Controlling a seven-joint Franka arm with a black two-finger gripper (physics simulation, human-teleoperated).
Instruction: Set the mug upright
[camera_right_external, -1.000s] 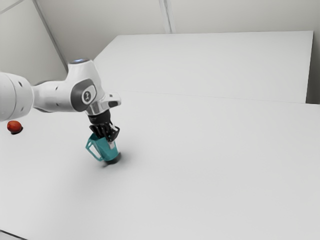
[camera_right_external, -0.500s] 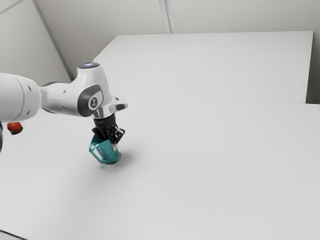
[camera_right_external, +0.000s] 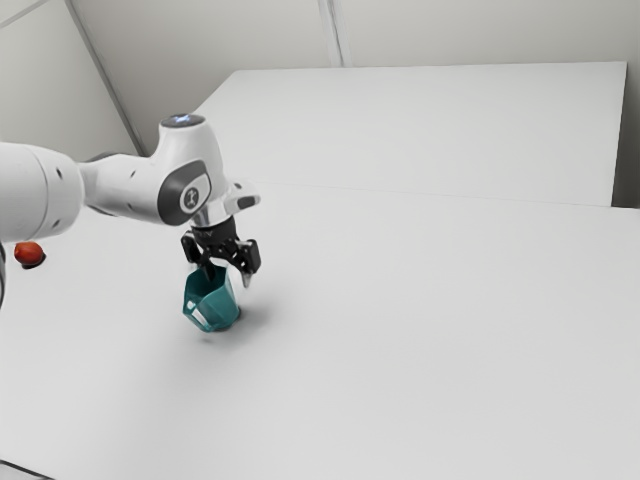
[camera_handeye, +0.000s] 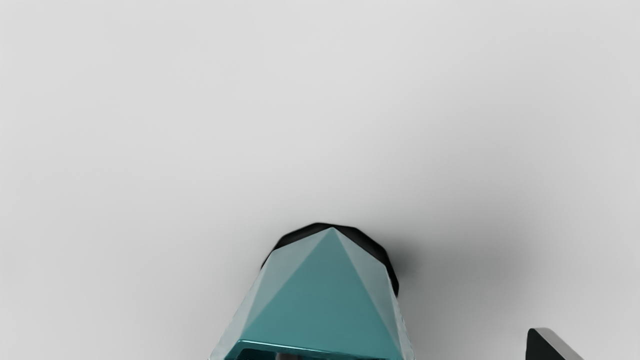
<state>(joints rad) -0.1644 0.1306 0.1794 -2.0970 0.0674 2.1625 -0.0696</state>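
The gripper (camera_right_external: 229, 279) is straddling the mug's wall, fingers spread, while the mug (camera_right_external: 212, 305) is standing mouth up on the table (camera_right_external: 420, 330).
One finger is reaching into the mouth; the other finger (camera_handeye: 552, 347) is hanging outside, well apart from the teal wall, so the two are not pinching the mug. The black base (camera_handeye: 370, 240) is facing down to the table, and the body is looking roughly upright, though I cannot tell whether a slight lean is remaining. The mug is sitting well in from the table edge that is showing at the exterior view's lower left corner. A red ball (camera_right_external: 28, 252) is lying on the table by the exterior view's left border, near the arm (camera_right_external: 128, 185) and well apart from the mug.
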